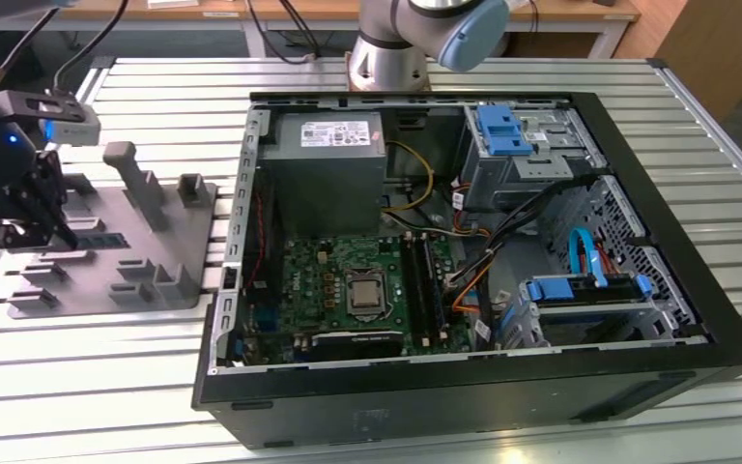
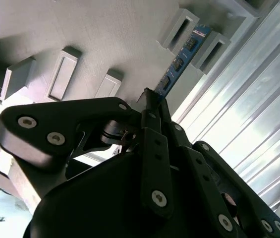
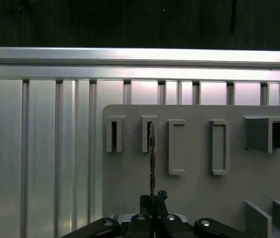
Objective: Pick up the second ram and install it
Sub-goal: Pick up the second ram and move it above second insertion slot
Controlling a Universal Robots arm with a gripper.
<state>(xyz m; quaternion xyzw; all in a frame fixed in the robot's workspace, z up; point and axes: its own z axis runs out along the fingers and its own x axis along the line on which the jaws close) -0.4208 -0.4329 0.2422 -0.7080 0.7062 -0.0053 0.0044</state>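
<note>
We have the claw [image 1: 46,230] low over the grey fixture [image 1: 152,285], at the exterior view's left. It is well apart from the open PC case [image 1: 474,396]. Both sit on the slatted metal surface [image 1: 165,87], with the arm base [image 1: 397,53] behind the case.

Claw state: closed. In both wrist views the fingers are pinched together on the near end of the second ram [image 2: 182,59].

Ram position: held in the claw above the fixture, on its long edge. In the second wrist view we see its blue face with dark chips, running straight out from the fingertips [image 2: 149,106] towards the fixture's posts. In the first wrist view it is edge-on, a thin dark line [image 3: 151,158] from the claw [image 3: 152,199] to the second slotted post [image 3: 148,134] in the row.

The far end is raised clear of that post's slot.

In the exterior view the strip [image 1: 98,239] shows as a short dark bar just beside the claw. The green motherboard [image 1: 332,290] lies flat in the case.
</note>
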